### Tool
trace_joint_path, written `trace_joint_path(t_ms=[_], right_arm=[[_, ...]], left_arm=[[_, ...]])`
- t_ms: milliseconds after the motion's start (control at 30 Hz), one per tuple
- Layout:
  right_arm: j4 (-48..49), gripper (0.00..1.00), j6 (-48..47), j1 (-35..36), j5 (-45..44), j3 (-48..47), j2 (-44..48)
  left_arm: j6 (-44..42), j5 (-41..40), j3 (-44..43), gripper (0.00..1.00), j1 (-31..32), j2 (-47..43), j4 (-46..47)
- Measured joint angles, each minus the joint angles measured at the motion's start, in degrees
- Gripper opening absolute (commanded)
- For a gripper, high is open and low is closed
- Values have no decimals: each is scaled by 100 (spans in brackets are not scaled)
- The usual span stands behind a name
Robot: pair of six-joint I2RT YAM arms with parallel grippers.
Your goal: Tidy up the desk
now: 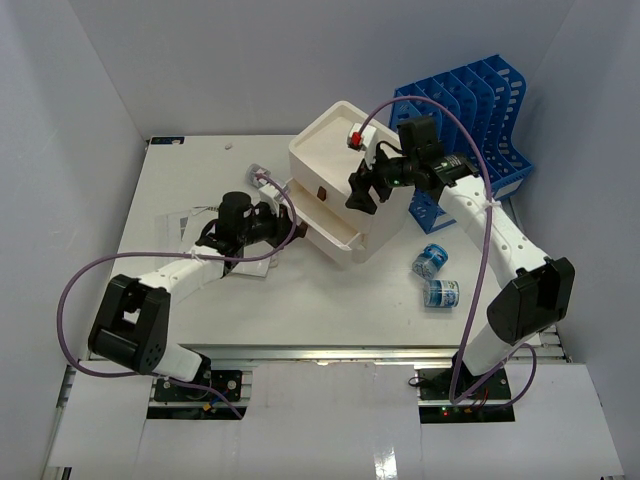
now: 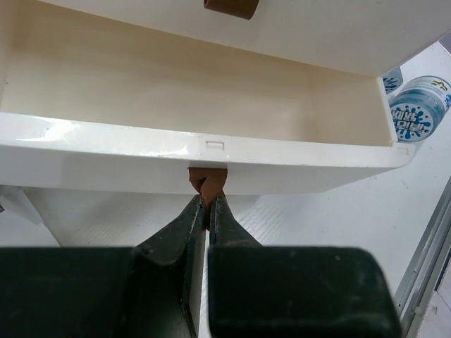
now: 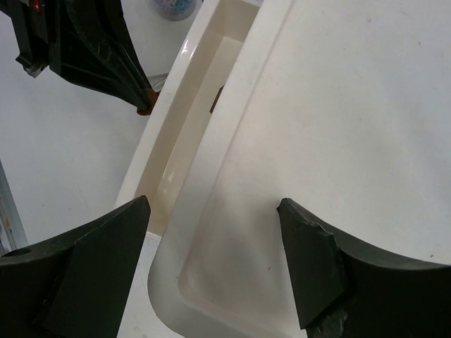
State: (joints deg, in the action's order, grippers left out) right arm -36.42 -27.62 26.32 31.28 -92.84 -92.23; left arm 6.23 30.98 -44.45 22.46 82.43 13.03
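At the middle of the desk (image 1: 330,310), a white tabletop that fills most of the top view from the back wall to the metal rail (image 1: 330,352) at its near edge, stands a white drawer box (image 1: 325,150). The desk itself looks rigid, heavy and smooth; it is nothing to take hold of. It is a hard, slippery floor on which light things will probably slide or roll when nudged.

The left gripper (image 2: 208,204) is pinched together on the small brown pull tab (image 2: 208,179) of the bottom drawer (image 2: 211,105), which stands open toward the near left and shows an empty cream interior. The tab looks soft and narrow, so it is probably a weak hold. Pulling straight along the drawer's line seems wiser than pulling at an angle, since the light plastic box may skid on the desk. The right gripper (image 3: 213,205) hovers over the box's recessed top with its fingers well apart, touching nothing. It could press down to steady the box.

Two blue-and-white rolls (image 1: 430,262) lie near the box on its right, one just nearer than the other. They look light and round, likely to roll, and are best gripped across their sides. Loose papers (image 1: 180,225) lie to the left under the left arm. They are thin, flat and hard to lift. A blue file rack (image 1: 470,110) crowds the far right corner. Open room lies along the near strip and at the far left.
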Motion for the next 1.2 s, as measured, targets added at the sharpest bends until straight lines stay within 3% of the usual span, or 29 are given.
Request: trace_joint_path(t_ms=[200,300,533,600,733,867,1067,1200], right_arm=[[-65,83,-11,-10,-85,-26,27],[-198,84,-101,-30,-140,-45,180],[-330,86,-454,-175,-194,-52,1220],[-303,86,-530,-241,-234,14,1560],[-191,87,-645,-426,-273,604,2262],[-191,88,-725,-725,-358,1971,3032],[-383,90,-706,-985,-722,3722,3466],[-361,93,-640,-1026,-1084,4326,3521]], left_arm=[[-1,-11,0,54,-4,-86,-243],[6,-9,12,71,-3,-353,-399],[16,-73,32,84,2,-1160,-533],[15,-142,76,96,2,-1406,-609],[11,-507,308,98,2,-2054,-861],[-62,-922,615,98,0,-2903,-1219],[-143,-1359,911,98,0,-3820,-1646],[-145,-1541,962,98,0,-4076,-1859]])
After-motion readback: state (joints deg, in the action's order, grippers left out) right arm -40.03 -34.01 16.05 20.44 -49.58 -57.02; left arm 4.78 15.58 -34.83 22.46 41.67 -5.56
